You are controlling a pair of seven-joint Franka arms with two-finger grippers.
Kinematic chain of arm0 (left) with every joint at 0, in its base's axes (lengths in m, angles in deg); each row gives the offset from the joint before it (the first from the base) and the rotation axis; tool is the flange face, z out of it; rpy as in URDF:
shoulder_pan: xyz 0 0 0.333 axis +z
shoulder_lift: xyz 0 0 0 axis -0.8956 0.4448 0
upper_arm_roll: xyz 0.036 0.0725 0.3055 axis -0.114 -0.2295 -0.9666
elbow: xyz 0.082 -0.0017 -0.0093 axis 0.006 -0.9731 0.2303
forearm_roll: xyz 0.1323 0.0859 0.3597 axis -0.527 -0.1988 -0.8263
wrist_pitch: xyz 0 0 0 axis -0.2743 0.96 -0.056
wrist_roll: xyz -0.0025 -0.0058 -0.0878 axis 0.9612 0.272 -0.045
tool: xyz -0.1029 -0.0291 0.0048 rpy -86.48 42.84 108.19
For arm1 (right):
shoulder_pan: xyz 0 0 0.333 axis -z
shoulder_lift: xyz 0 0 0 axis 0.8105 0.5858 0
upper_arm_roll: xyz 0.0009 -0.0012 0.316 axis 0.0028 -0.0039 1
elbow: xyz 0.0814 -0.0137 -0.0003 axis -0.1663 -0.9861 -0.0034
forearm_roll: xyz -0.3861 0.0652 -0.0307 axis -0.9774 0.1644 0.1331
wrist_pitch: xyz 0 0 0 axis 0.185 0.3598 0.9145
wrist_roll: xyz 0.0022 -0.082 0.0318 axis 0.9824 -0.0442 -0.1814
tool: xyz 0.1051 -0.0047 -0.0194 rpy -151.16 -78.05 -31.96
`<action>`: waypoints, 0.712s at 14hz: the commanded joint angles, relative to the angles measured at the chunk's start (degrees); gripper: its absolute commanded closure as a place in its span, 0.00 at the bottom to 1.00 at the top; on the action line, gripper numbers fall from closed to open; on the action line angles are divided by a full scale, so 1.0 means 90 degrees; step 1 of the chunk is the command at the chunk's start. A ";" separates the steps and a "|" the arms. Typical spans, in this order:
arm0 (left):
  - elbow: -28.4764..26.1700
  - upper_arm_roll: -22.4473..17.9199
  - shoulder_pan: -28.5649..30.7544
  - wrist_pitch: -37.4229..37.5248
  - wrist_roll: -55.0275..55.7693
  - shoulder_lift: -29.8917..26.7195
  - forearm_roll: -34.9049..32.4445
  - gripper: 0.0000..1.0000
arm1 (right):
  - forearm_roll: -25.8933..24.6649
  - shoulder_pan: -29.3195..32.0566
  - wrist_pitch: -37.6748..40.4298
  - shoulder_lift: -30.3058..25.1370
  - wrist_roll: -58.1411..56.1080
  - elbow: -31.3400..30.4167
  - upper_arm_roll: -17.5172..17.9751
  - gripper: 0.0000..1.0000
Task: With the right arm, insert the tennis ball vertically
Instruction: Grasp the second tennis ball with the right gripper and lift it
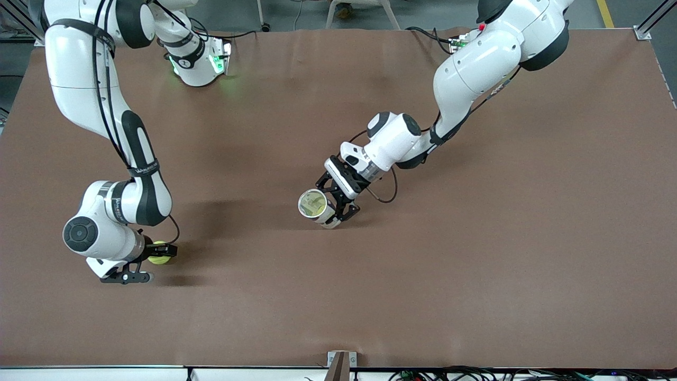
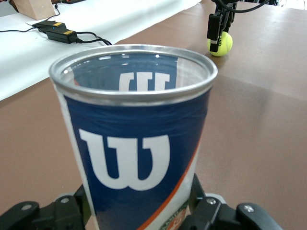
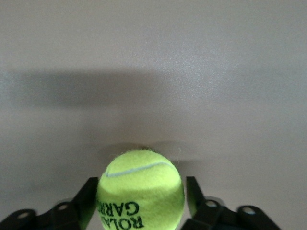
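Note:
The yellow-green tennis ball [image 1: 158,255] rests on the brown table toward the right arm's end. My right gripper [image 1: 160,254] is low at the table with a finger on each side of the ball [image 3: 140,189], closing on it. My left gripper [image 1: 336,209] is over the middle of the table, shut on a blue and white Wilson ball can [image 1: 316,205]. The can [image 2: 139,143] is tilted, with its open silver-rimmed mouth turned toward the ball [image 2: 220,44]. From the left wrist view, one black finger [image 2: 213,29] of the right gripper lies against the ball.
The brown table [image 1: 476,238] is bare around both grippers. A white strip with a black power brick and cables [image 2: 57,31] runs along the table edge nearest the front camera. The right arm's elbow [image 1: 121,206] hangs over the table.

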 commanded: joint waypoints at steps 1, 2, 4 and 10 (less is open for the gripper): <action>0.0024 0.0019 0.0025 -0.0094 -0.0060 0.0065 -0.0106 0.22 | -0.0011 0.0150 -0.0077 -0.0028 -0.0064 -0.0062 0.0119 0.59; 0.0024 0.0019 0.0025 -0.0104 -0.0060 0.0065 -0.0106 0.22 | -0.0011 0.0141 -0.0067 -0.0028 -0.0064 -0.0062 0.0119 0.66; 0.0015 0.0019 0.0025 -0.0094 -0.0060 0.0065 -0.0106 0.22 | -0.0011 0.0082 -0.0058 -0.0038 -0.0055 -0.0053 0.0119 0.76; 0.0024 0.0019 0.0025 -0.0094 -0.0060 0.0065 -0.0106 0.22 | 0.0260 0.0033 0.0322 -0.0895 -0.0016 0.0084 0.0840 0.78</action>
